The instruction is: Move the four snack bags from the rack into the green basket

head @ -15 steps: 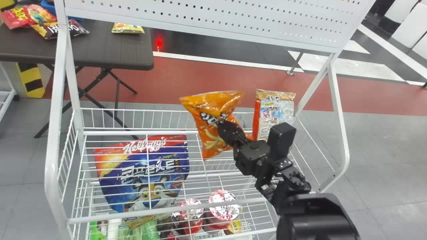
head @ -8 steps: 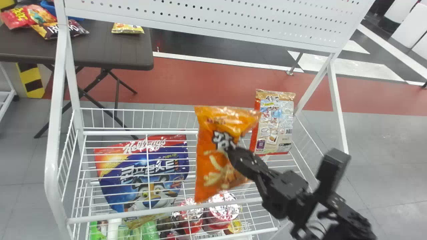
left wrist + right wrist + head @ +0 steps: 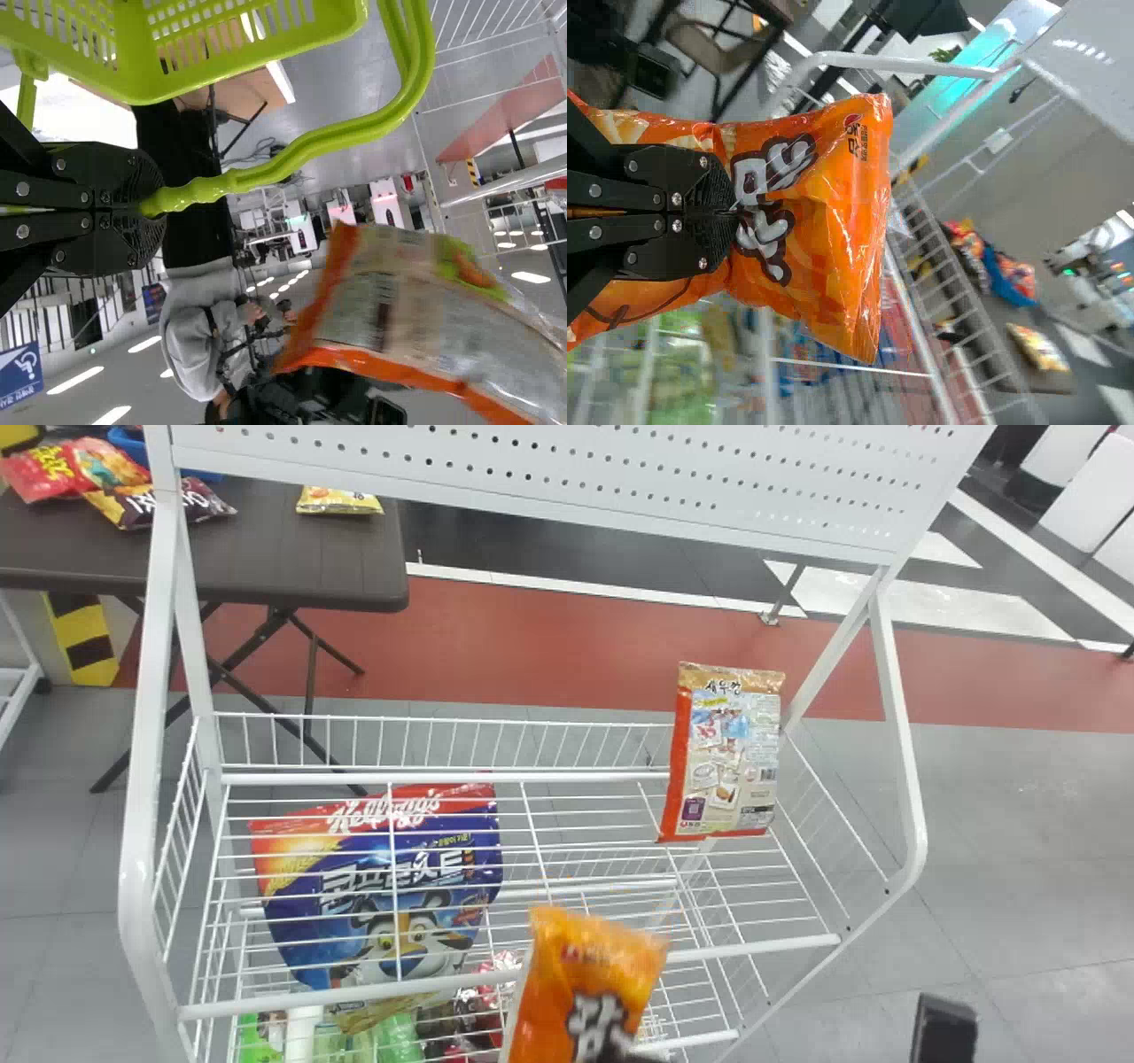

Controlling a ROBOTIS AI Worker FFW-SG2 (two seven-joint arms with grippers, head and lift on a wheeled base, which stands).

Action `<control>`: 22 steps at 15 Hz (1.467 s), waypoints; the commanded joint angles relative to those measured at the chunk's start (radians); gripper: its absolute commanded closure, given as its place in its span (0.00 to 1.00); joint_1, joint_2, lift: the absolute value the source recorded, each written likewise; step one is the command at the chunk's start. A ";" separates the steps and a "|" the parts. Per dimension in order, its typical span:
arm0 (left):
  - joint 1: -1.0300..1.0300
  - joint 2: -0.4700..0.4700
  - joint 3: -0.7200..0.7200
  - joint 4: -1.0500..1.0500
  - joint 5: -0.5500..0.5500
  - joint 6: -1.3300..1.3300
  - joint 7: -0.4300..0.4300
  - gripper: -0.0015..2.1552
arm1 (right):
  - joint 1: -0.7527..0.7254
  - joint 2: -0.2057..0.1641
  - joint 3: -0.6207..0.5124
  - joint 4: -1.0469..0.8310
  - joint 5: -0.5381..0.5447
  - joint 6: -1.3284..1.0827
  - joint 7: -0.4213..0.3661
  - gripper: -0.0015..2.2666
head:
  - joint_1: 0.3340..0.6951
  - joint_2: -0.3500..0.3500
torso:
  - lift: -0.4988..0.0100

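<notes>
Orange bag: at the bottom centre of the head view, cut off by the frame's lower edge, the orange bag point(image 3: 589, 979) is pinched around its middle by the right gripper point(image 3: 731, 212).
Just changed: over the last second it has come from mid-frame, above the rack point(image 3: 137, 868), down to the bottom edge; the right arm point(image 3: 943, 1027) has drawn back with it, uncovering the pale-backed bag.
For the task: the lift looks done and the carry under way; next is likely bringing it over the basket and letting go.
Facing: its printed front is turned up to the head camera, the near end running out of frame.
Long axis: steep in the head view, the upper end leaning a little right; by the right wrist view it runs roughly along the fingers, one end out past the tips.
Green basket: the left gripper point(image 3: 155, 204) is closed on the handle point(image 3: 354, 124), with the green basket point(image 3: 133, 53) hanging below; a swinging bag could snag on that handle.
Rack stock: the pale-backed bag point(image 3: 726, 753) leans at right of centre, probably a later pick; the blue bag point(image 3: 381, 877) is left of centre, and whether it counts among the four I cannot tell.
</notes>
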 commanded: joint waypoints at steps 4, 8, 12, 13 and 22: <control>-0.002 0.000 0.012 -0.006 0.000 -0.004 0.000 0.83 | 0.009 -0.001 0.155 0.260 0.142 -0.053 -0.001 0.92 | 1.00 0.00 | 0.98; -0.002 0.001 0.007 -0.009 0.000 -0.008 -0.001 0.83 | -0.036 -0.030 0.264 0.406 0.208 -0.129 -0.061 0.92 | 1.00 0.00 | 0.98; -0.002 0.001 0.009 -0.009 0.000 -0.008 -0.003 0.83 | -0.085 -0.052 0.342 0.496 0.258 -0.197 -0.126 0.92 | 1.00 0.00 | 0.98; -0.002 0.000 0.009 -0.009 0.000 -0.008 -0.001 0.83 | -0.096 -0.057 0.361 0.515 0.261 -0.200 -0.127 0.92 | 1.00 0.00 | 0.98; -0.005 0.001 0.004 -0.011 -0.001 -0.008 0.000 0.83 | -0.106 -0.118 0.600 0.576 0.350 -0.258 -0.201 0.92 | 1.00 0.00 | 0.98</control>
